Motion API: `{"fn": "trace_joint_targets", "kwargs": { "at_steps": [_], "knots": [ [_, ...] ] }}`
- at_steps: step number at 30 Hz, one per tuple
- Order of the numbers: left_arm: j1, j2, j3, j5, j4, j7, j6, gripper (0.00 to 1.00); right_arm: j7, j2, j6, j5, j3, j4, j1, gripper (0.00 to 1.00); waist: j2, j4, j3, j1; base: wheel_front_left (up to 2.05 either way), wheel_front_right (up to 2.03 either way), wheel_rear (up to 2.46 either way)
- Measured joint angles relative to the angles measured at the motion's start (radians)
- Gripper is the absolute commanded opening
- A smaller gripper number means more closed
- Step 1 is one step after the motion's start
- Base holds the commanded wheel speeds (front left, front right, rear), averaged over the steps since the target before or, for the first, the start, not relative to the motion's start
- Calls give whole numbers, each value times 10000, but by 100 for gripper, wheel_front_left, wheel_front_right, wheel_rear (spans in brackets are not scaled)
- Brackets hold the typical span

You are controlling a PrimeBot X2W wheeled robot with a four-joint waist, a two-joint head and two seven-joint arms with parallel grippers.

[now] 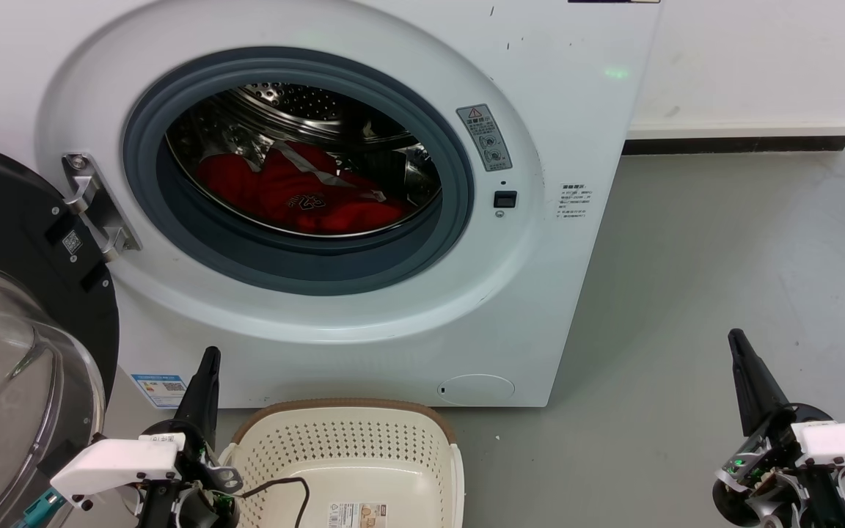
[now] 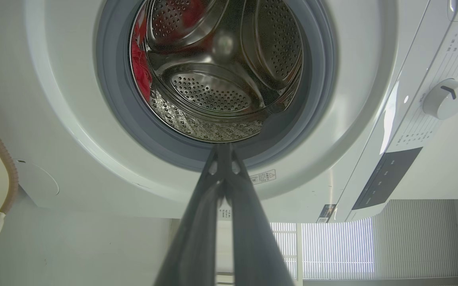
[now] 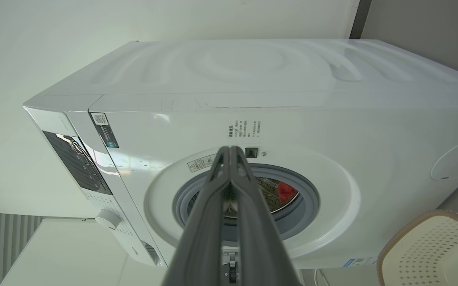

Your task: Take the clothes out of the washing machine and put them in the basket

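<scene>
Red clothes (image 1: pixel 298 194) with white trim lie crumpled in the washing machine (image 1: pixel 364 323)

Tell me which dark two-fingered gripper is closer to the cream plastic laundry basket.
The left gripper, beside the basket; the right gripper stands far off.

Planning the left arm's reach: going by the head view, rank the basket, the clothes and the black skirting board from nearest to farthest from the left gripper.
1. basket, just right of the left gripper.
2. clothes, ahead inside the drum.
3. black skirting board, far right behind the washing machine.
</scene>
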Motion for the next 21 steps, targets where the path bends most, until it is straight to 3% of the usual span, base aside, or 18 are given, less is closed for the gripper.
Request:
{"fn": "trace_joint_targets", "kwargs": {
  "at_steps": [21],
  "knots": [
    [0,0,0,-2,0,0,-2,0,0,2,0,0,0,0,0,0,0,0,0,0,0,0,0]
  ]
}}
